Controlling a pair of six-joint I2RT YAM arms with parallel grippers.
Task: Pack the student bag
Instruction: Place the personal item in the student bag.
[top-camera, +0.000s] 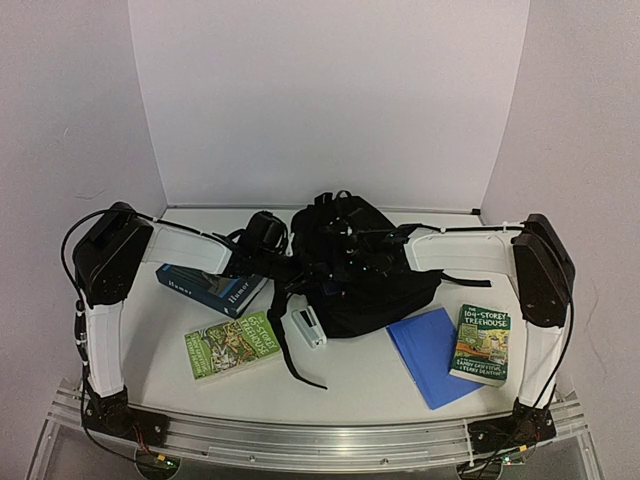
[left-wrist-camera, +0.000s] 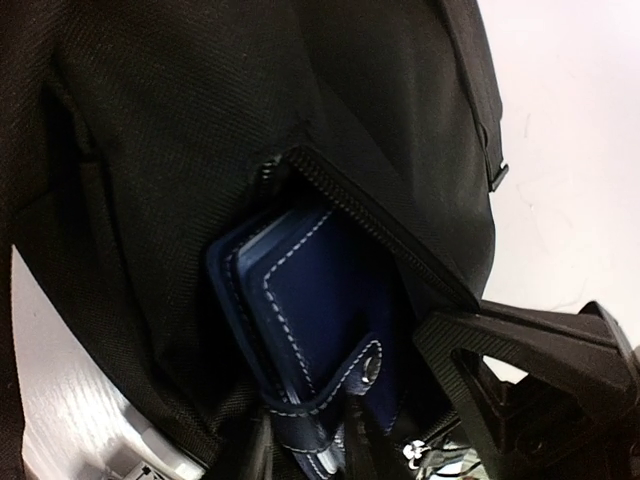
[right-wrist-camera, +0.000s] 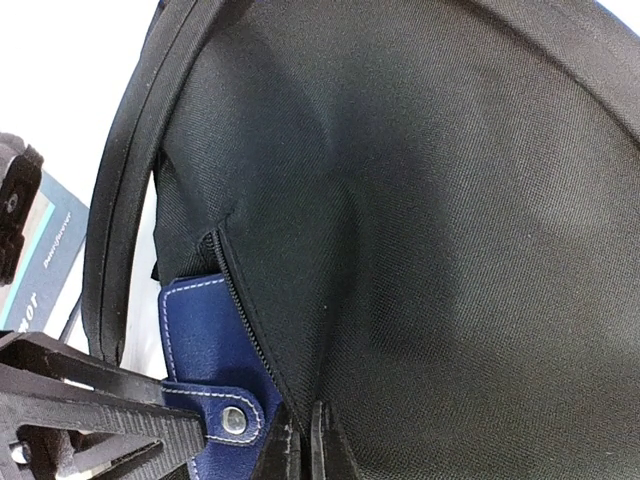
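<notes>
student bag flat on bench, middle-back, one strap trailing toward near edge. both arms reaching in on it. left pincer pinching navy wallet (white stitching, snap tab), wallet half inside open zip pocket. right pincer pressed together on pocket's fabric edge, right by zip. around bag: blue Humor book and green book on left, white gadget just beside strap, blue folder with Treehouse book at its right edge.
</notes>
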